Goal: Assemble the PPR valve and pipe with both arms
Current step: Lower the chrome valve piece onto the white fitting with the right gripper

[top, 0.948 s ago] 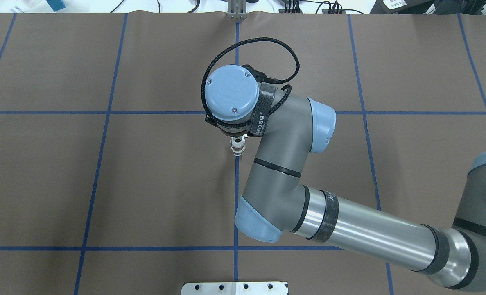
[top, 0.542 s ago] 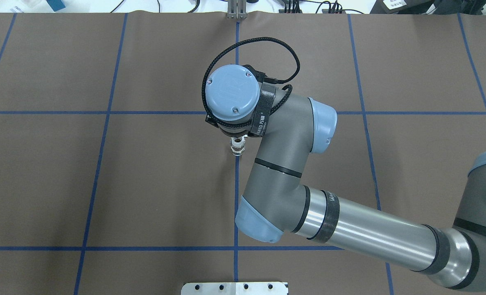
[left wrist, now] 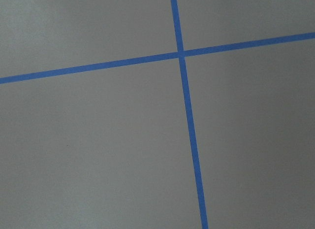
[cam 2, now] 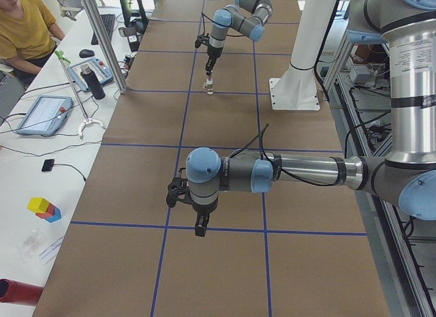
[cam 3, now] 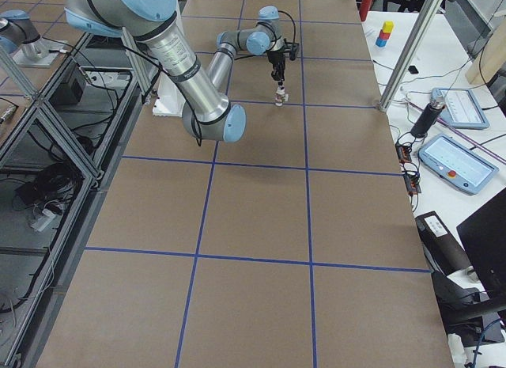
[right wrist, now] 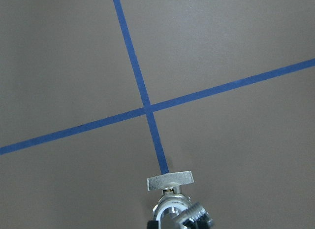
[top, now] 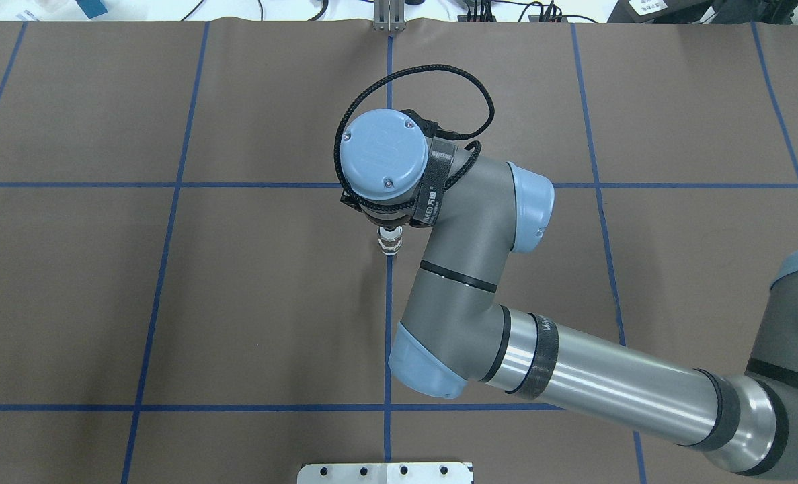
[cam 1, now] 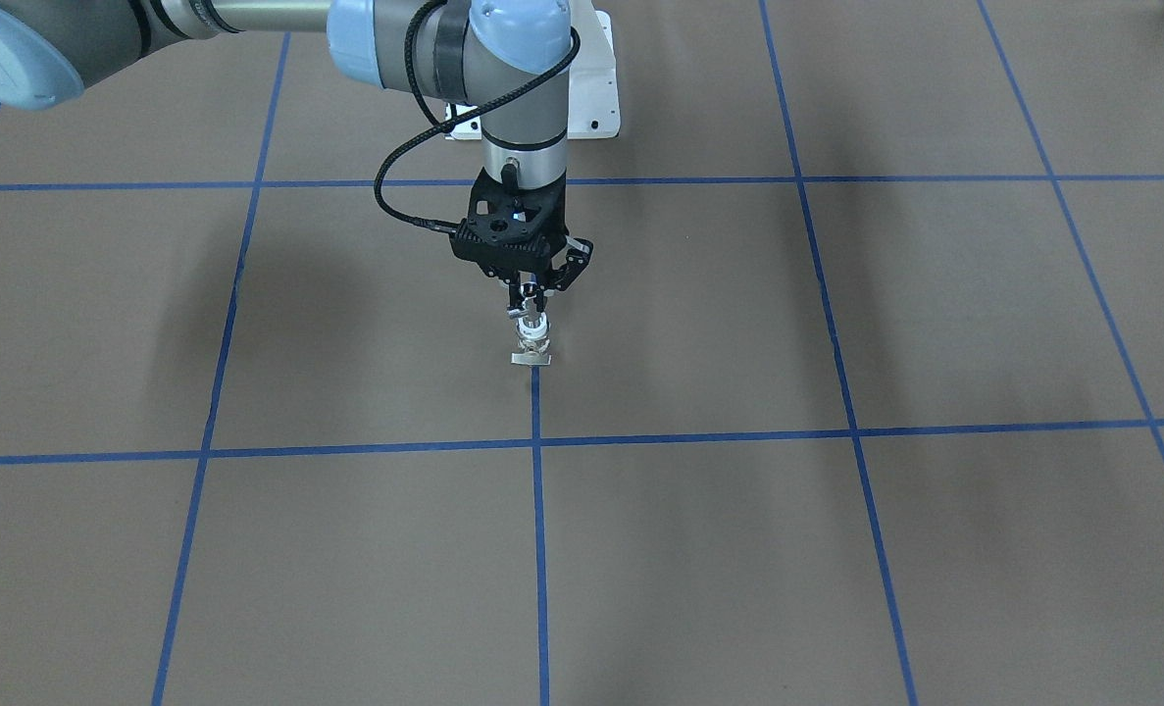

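The right pincer [cam 1: 531, 306] is seemingly pinching the top of the PPR valve [cam 1: 532, 343], standing upright on the surface [cam 1: 738, 324]; light, stiff and slick, it is wanting a firm hold on its white barrel.

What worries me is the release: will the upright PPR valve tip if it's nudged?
Probably tippy: the PPR valve stands tall and narrow on end, only its small flat tab at the bottom. Likely stiff, being plastic and metal. On its side, the round body could roll.
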`<state>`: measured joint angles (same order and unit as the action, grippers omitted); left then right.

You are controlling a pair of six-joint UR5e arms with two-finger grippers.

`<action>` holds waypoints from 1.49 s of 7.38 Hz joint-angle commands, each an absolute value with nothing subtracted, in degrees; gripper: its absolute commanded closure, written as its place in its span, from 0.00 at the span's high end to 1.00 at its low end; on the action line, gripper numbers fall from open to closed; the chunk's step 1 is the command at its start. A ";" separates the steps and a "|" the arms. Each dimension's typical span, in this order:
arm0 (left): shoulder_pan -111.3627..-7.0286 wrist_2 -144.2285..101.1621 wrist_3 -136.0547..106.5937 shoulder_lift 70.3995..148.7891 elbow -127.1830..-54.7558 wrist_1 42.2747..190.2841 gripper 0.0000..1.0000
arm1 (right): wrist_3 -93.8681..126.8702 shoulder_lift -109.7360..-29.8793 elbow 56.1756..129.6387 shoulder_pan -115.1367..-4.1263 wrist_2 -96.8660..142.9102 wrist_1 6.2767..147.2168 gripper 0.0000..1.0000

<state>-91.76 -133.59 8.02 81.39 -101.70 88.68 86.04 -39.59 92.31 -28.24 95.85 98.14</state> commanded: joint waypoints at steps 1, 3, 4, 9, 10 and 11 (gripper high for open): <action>-91.67 -133.59 8.00 81.39 -101.69 88.68 1.00 | 86.04 -39.64 92.29 -27.95 95.89 98.17 0.00; -91.76 -133.59 8.00 81.39 -101.69 88.68 1.00 | 86.04 -39.73 92.29 -27.95 95.89 98.09 0.00; -91.76 -133.59 8.00 81.39 -101.78 88.68 1.00 | 85.96 -39.73 92.20 -27.95 95.89 98.09 0.00; -91.76 -133.59 8.00 81.39 -101.78 88.68 1.00 | 83.15 -39.73 92.29 -27.77 95.71 97.91 1.00; -91.76 -133.59 8.00 81.39 -101.78 88.68 1.00 | 82.80 -39.64 92.46 -27.86 95.89 97.91 1.00; -91.76 -133.59 8.00 81.39 -101.60 88.68 1.00 | 80.97 -39.55 93.16 -28.56 96.15 98.00 1.00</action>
